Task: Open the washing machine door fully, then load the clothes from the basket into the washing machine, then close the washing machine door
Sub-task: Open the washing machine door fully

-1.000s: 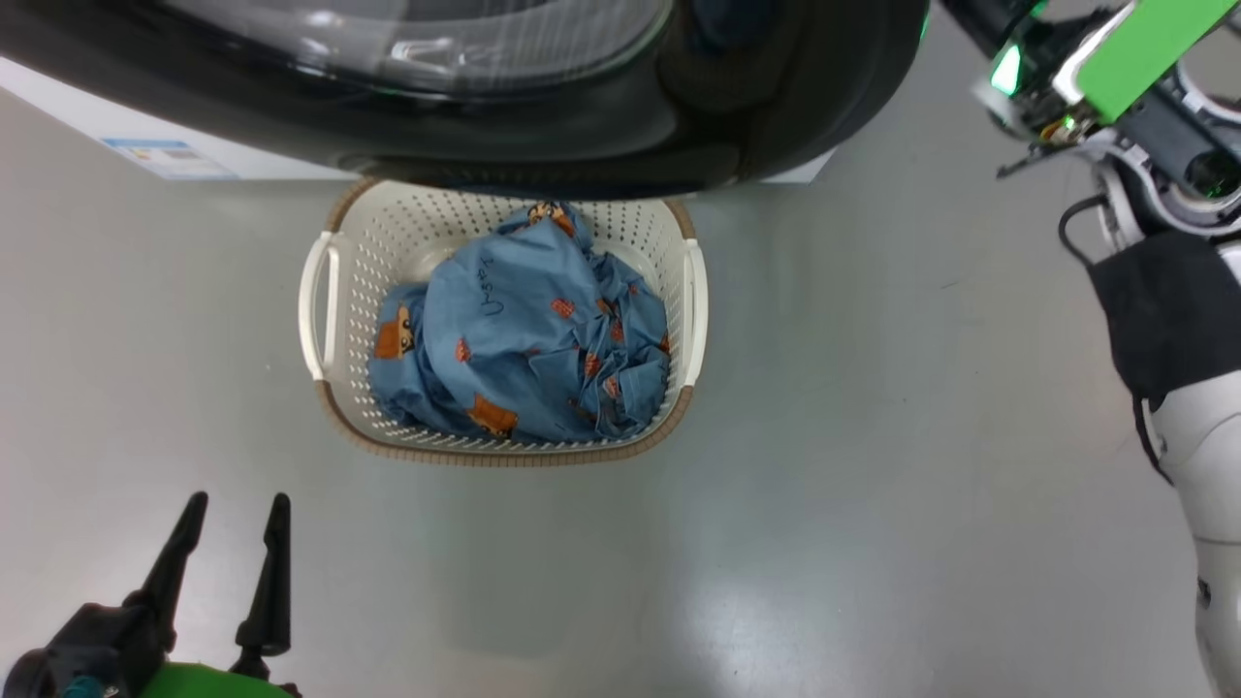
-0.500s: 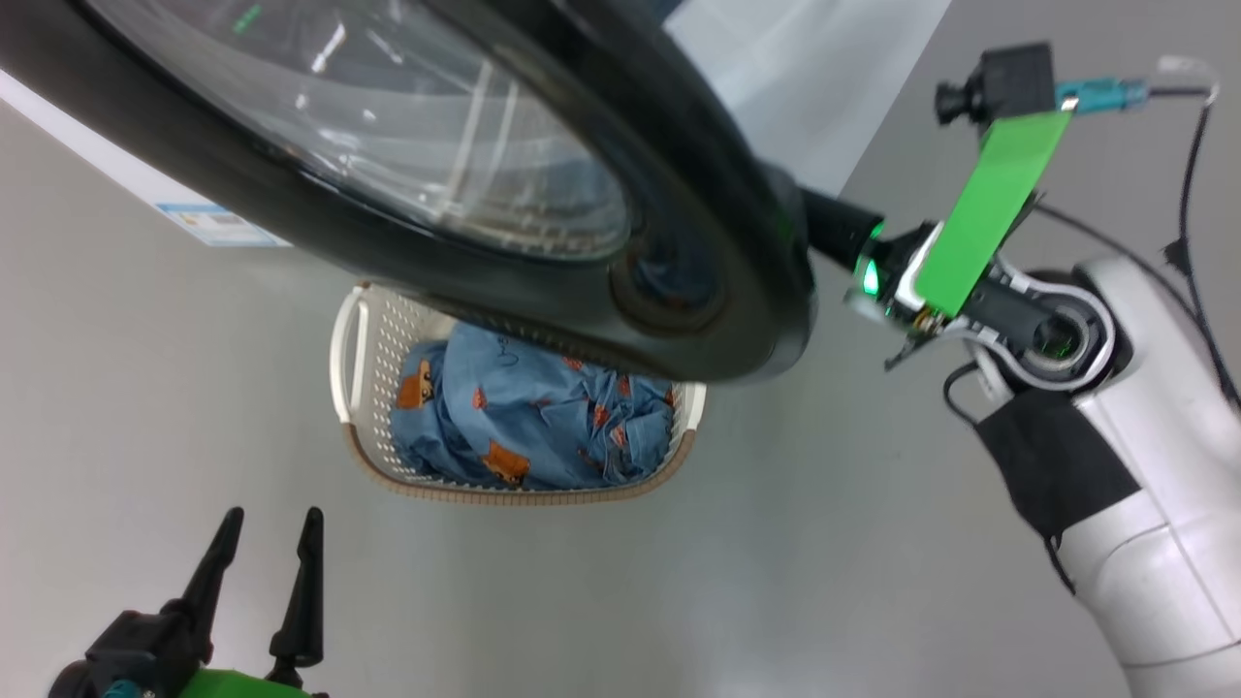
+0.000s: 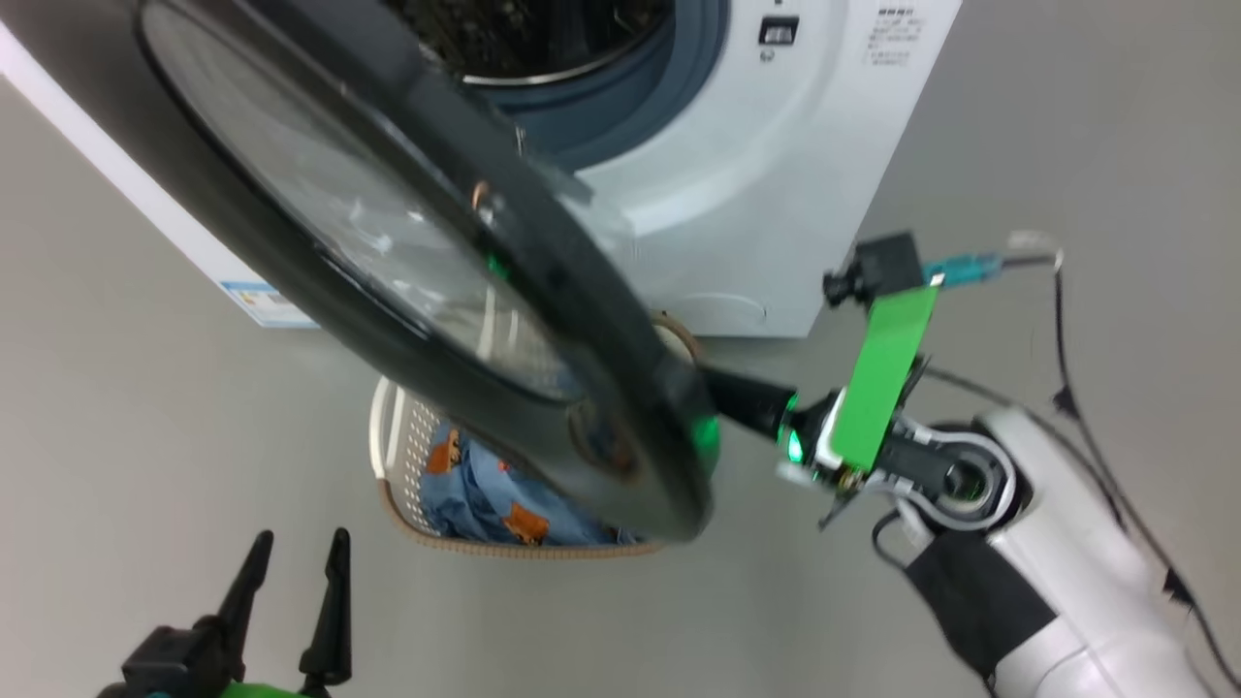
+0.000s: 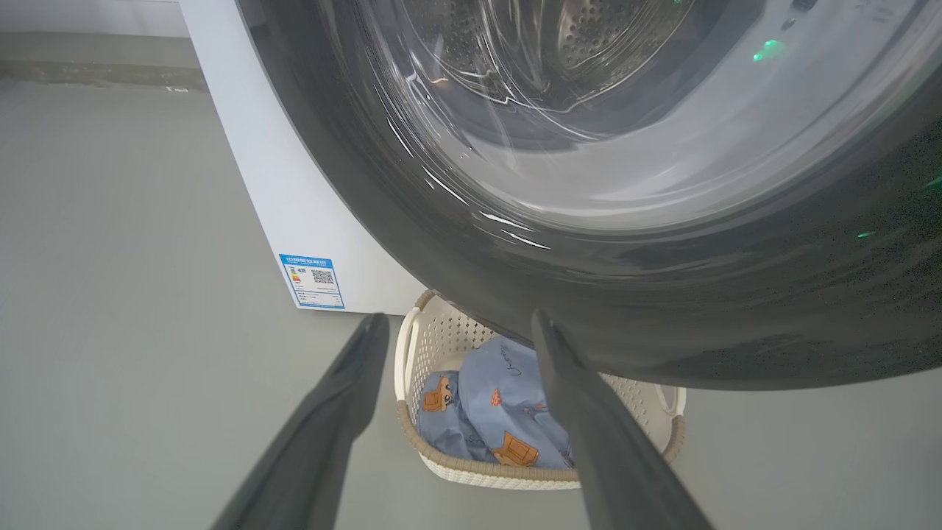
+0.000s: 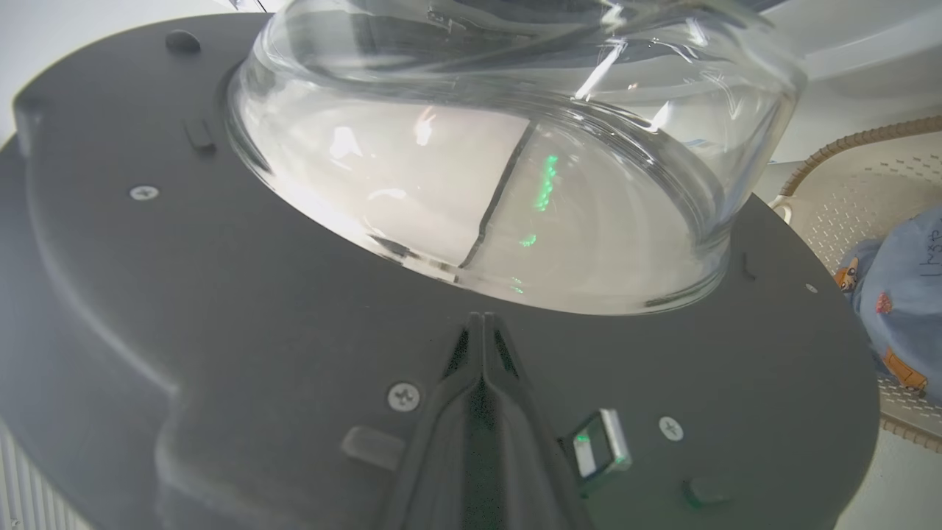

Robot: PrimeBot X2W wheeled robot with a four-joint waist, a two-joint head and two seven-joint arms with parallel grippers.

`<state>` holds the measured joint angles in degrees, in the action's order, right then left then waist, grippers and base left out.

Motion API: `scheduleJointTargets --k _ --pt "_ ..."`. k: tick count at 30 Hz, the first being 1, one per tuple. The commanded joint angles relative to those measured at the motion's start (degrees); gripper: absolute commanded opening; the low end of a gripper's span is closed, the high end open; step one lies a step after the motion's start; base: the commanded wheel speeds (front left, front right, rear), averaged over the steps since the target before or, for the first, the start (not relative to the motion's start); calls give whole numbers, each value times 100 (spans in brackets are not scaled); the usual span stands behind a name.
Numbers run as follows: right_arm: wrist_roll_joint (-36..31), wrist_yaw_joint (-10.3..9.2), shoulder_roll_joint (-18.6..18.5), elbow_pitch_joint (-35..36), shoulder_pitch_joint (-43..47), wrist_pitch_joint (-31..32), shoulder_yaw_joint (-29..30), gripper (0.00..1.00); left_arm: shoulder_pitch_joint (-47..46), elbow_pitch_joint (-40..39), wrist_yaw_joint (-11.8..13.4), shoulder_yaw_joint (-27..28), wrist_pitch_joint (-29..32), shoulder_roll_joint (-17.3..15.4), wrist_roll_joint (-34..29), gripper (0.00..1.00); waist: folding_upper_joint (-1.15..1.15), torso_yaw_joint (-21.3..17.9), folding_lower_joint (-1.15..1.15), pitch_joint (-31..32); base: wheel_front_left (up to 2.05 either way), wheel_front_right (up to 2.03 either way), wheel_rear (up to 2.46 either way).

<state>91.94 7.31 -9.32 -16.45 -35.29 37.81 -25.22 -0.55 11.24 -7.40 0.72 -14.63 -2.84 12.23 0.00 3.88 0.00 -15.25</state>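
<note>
Head view — glossy door [image 3: 417, 252], perforated basket [image 3: 407, 451] (cream)

Most of the basket [image 3: 504, 549] and clothes [image 3: 485, 494] behind the blurred washing machine door [image 3: 417, 271], its top off-frame.

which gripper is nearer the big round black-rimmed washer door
Right. The right gripper, fingers shut, lies close against the inner face of the large round glossy black-rimmed glass door. The left gripper, open, sits low on the robot's left, apart from it.

Washing machine door [image 3: 417, 262] partly open, glossy black rim, above cream basket [image 3: 415, 456]; blue printed clothes [image 3: 485, 492] heaped inside.
</note>
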Motion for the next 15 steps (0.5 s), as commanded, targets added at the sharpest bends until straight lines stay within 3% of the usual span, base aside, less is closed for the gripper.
scheduleJointTargets --k 1,15 --pt "53 18 174 230 87 46 -101 0 46 -84 -9 178 -37 -70 -54 100 0 95 0 239 0 0 0" --pt "335 18 626 306 887 1 -440 0 150 64 -9 56 -37 -8 -131 100 0 394 0 866 0 0 0"
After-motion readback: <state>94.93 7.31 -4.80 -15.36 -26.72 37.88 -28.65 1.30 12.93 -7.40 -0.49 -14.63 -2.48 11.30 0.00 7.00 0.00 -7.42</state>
